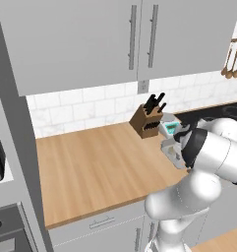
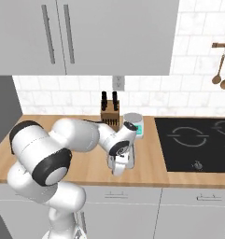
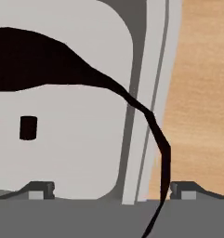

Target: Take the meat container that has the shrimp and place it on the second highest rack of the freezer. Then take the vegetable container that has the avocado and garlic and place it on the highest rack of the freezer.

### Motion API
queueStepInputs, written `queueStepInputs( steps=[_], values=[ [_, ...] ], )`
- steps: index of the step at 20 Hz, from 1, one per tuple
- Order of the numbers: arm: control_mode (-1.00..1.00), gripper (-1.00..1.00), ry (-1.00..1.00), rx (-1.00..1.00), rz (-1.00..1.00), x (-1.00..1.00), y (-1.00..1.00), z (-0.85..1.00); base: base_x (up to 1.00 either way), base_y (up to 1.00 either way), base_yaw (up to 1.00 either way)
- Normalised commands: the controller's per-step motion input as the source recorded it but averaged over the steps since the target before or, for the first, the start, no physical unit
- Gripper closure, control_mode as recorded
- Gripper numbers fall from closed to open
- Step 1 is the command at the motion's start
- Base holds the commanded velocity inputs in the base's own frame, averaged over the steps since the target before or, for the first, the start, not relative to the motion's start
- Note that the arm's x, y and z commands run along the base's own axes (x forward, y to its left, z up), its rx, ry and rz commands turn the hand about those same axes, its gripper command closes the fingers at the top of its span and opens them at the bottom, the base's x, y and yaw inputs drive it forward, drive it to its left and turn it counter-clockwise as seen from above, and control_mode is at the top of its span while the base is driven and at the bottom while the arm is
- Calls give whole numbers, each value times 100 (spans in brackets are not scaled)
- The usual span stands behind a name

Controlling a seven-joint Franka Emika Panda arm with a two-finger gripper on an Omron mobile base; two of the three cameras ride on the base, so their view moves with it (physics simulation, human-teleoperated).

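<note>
Claw (image 3: 111, 190) wide apart, straddling rim of light-grey tray (image 3: 62, 153) on wood counter (image 3: 197, 93).

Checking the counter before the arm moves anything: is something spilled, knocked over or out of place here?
Nothing stands out. The knife block stands upright on the wooden counter, and the gripper hangs low over a grey tray at the counter's front.

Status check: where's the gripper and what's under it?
Gripper down low at a light-grey tray on the wooden counter, fingertips wide apart. Tray contents unclear. Knife block close behind.
</note>
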Motion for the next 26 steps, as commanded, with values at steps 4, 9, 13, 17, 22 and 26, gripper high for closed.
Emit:
queueStepInputs(
  steps=[4,9,13,17,22,26],
  values=[
    [-100,100,2,-3,-6,-14,43,-42,0,0,0],
    [-100,100,-1,0,-2,0,26,-12,0,0,0],
    [-100,100,-10,0,0,-8,34,-7,0,0,0],
    [-100,100,-23,-1,0,-33,46,35,0,0,0],
    [-100,100,-27,-3,-1,-50,60,97,0,0,0],
    [-100,100,-18,-2,-8,-60,55,96,0,0,0]
  ],
)
